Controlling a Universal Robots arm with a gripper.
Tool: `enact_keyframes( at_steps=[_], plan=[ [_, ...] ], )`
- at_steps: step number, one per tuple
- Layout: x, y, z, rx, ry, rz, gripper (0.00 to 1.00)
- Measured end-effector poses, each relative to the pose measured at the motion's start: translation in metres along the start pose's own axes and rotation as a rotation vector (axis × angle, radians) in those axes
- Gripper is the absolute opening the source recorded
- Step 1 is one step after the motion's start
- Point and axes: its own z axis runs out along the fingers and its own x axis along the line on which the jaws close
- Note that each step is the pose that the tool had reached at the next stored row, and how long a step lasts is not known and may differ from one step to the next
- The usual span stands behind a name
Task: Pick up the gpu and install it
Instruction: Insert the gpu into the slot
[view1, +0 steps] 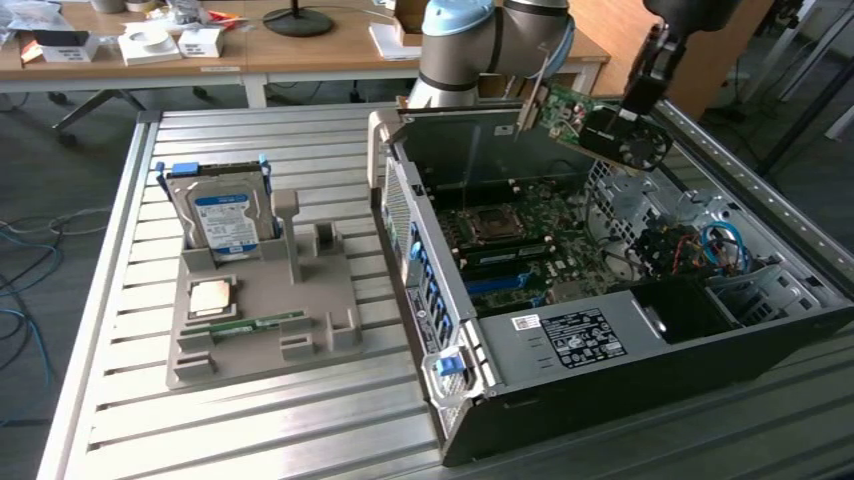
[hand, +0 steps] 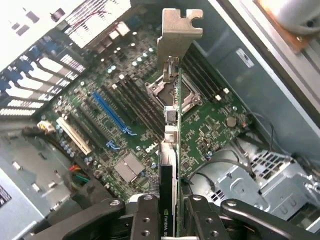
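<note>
Wrist view: jaws clamp the gpu (hand: 171, 125) edge-on, clear above the motherboard (hand: 212, 127).

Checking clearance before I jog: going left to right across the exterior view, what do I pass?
hard drive → CPU socket → gpu, held in the air → blue cables

Gpu (view1: 597, 125) aloft toward 1 o'clock in exterior view, clamped in tool (hand: 172, 222). Green board, black round fan (view1: 643, 145) on one face, silver bracket (hand: 178, 35) at one end. Tilted: bracket end high toward 10 o'clock, fan end lower toward 4 o'clock. Hanging over open case (view1: 461, 115), clear of motherboard (view1: 514, 235). Edge-on from wrist, black edge with white lettering nearest tool fingers, bracket at far end.
</note>
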Motion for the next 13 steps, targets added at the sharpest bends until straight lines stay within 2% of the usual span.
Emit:
enact_keyframes(
  at_steps=[13],
  plan=[
    [0.0000, 0.0000, 0.0001, -0.0048, 0.0103, -0.217, 0.26]
  ],
)
